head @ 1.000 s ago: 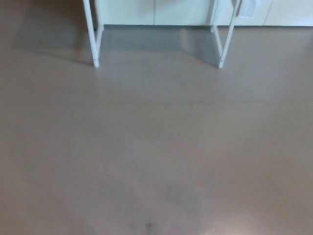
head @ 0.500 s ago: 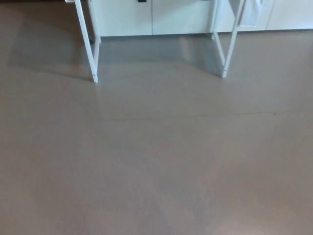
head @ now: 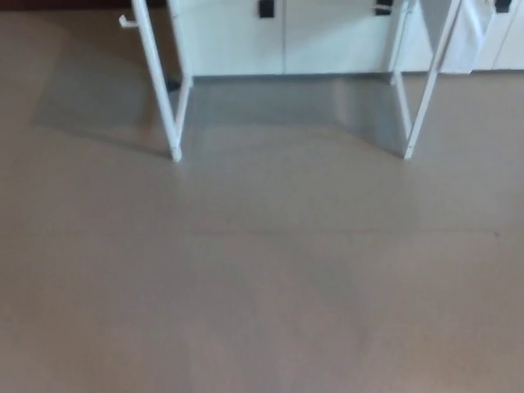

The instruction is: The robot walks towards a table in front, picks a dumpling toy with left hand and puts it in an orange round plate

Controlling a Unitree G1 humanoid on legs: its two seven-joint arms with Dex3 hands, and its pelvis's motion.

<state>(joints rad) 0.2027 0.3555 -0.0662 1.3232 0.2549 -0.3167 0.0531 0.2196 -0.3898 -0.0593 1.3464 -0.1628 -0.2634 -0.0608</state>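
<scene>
Neither hand shows in my head view, so I cannot tell whether either is released, clenched or grasping anything. No arm or forearm comes in from either side. The dumpling toy and the orange plate are also out of frame; I cannot say where they lie. What fills most of the picture is floor (head: 262, 278) — a smooth, dull grey-brown surface with a soft sheen and a faint line running across it at mid-height. Along the top edge stand two white table legs, the left leg (head: 160, 82) and the right leg (head: 426, 86), each a slanted pair of struts meeting the floor at a small foot. The tabletop itself is above the frame. Behind the legs runs a row of white cabinets (head: 278, 37) with small dark handles (head: 266, 8) — their base casts a greyer band of shadow (head: 286, 102) on the floor between the legs.
</scene>
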